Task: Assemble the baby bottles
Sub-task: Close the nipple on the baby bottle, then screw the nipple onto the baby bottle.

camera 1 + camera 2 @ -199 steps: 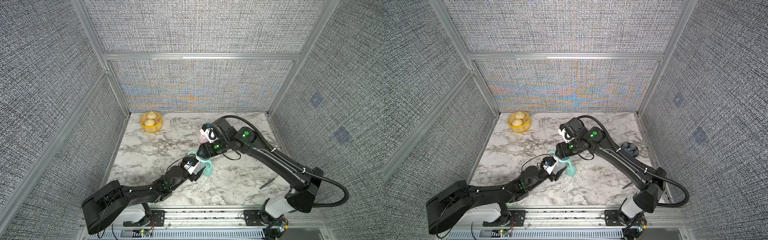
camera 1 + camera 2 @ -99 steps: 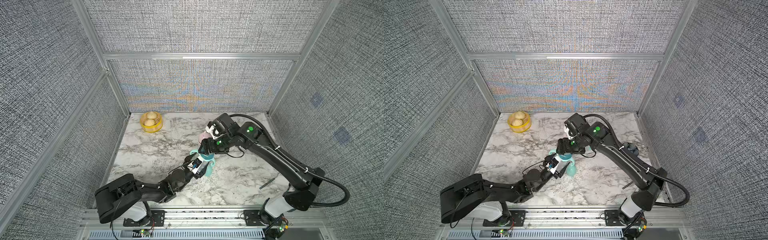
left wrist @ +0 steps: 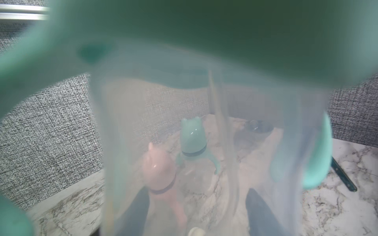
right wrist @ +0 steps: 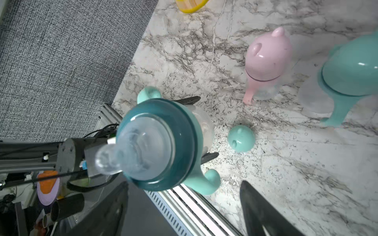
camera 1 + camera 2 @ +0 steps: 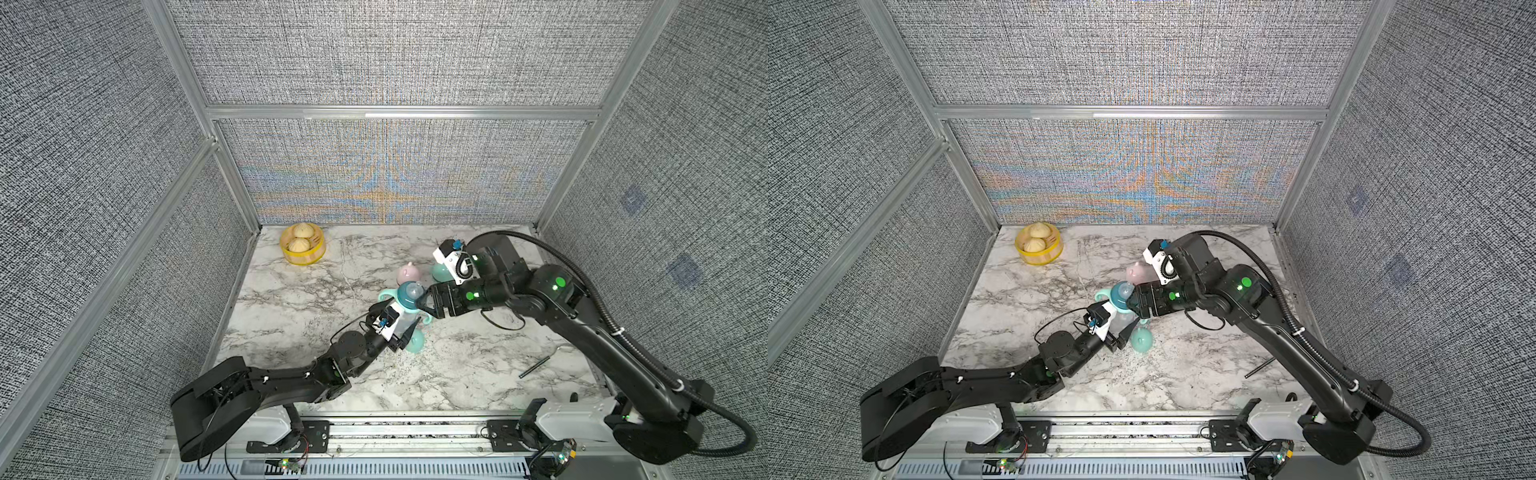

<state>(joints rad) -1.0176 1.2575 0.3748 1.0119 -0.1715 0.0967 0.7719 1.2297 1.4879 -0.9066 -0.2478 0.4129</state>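
The marble table [image 5: 291,332] bears a yellow basket [image 5: 302,249] at eleven o'clock, a pink-capped bottle [image 5: 409,273] and a mint-capped bottle [image 5: 439,272] toward one, and a loose mint cap [image 5: 415,343] at centre.

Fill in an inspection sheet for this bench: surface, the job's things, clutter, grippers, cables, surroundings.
Surface: marble table, veined grey.
Job's things: bottle with teal collar and teat, held tilted; loose mint cap lying on the table; pink-capped bottle and mint-capped bottle standing behind.
Clutter: yellow basket holding two buns, back corner; dark rod near the right arm.
Grippers: left gripper shut on the bottle's body; right gripper open beside the collar.
Cables: thin black loop by the left wrist; ribbed hose along the right arm.
Surroundings: grey woven wall panels in metal frames; rail at the front.
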